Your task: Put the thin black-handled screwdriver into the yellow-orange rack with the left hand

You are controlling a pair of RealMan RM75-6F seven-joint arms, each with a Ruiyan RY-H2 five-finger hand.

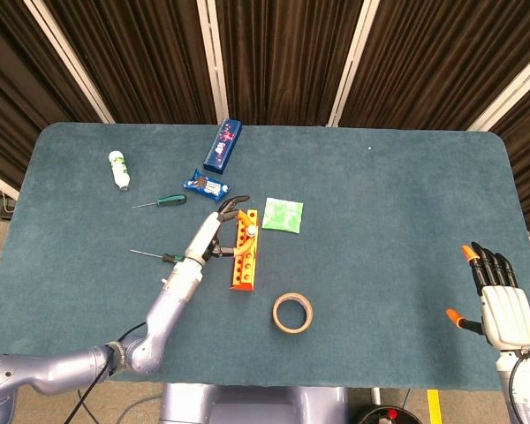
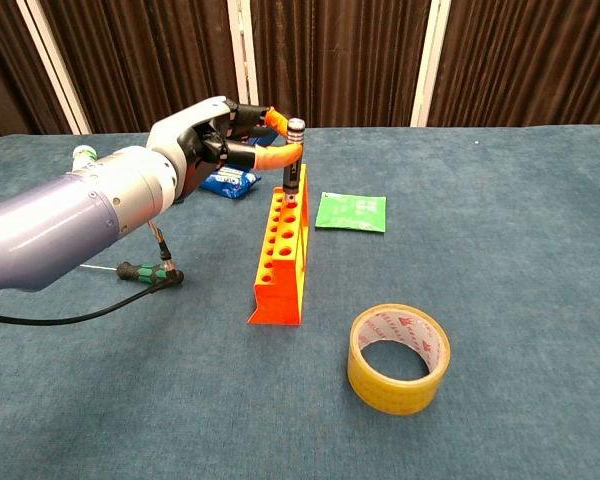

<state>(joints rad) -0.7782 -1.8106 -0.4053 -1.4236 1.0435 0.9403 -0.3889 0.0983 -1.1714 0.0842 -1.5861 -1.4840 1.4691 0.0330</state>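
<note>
The thin black-handled screwdriver [image 2: 294, 158] stands upright with its shaft down in a hole near the middle of the yellow-orange rack [image 2: 280, 252]. Only its handle and silver cap show above the rack. My left hand [image 2: 215, 140] pinches the handle between orange-tipped fingers from the left. From above, the left hand [image 1: 214, 237] sits near the rack's [image 1: 243, 261] middle, with the screwdriver [image 1: 247, 228] mostly hidden by the fingers. My right hand [image 1: 497, 305] hovers at the table's near right edge, fingers apart and holding nothing.
A tape roll [image 2: 398, 358] lies near the rack's front right. A green packet [image 2: 351, 211] sits right of the rack's far end. Two green-handled screwdrivers [image 1: 170, 200] [image 2: 145, 272], a blue packet [image 1: 204, 185], a blue box [image 1: 222, 145] and a white bottle [image 1: 118, 169] lie to the left and behind.
</note>
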